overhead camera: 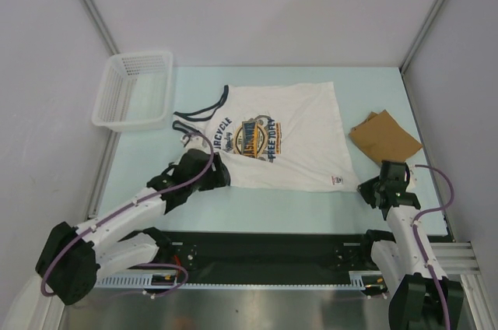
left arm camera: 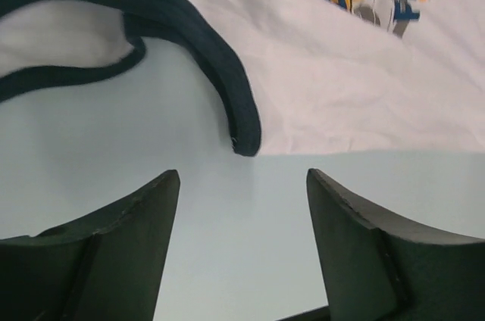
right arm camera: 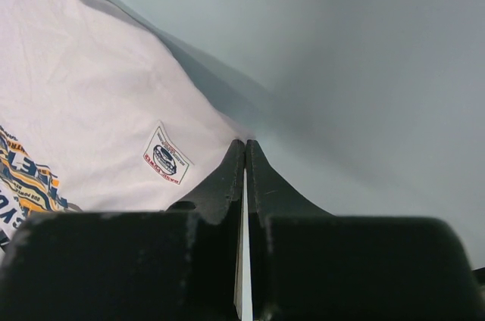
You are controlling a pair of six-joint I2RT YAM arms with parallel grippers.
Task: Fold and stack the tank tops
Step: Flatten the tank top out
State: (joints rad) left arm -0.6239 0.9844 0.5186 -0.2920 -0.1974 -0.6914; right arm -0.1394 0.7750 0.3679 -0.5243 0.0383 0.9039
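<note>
Bare counter [left arm camera: 250, 260] lies between the left claw's [left arm camera: 241, 177] parted jaws, and the white tank top's [left arm camera: 341, 86] navy edge blocks just ahead. Right of the closed right claw [right arm camera: 245, 143] the counter is free; the tan top [overhead camera: 385, 137] lies ahead.

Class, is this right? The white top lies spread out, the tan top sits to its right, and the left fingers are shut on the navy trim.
No. The left wrist view shows the left fingers open, just short of the navy trim of the white top, holding nothing. The rest stands.
</note>
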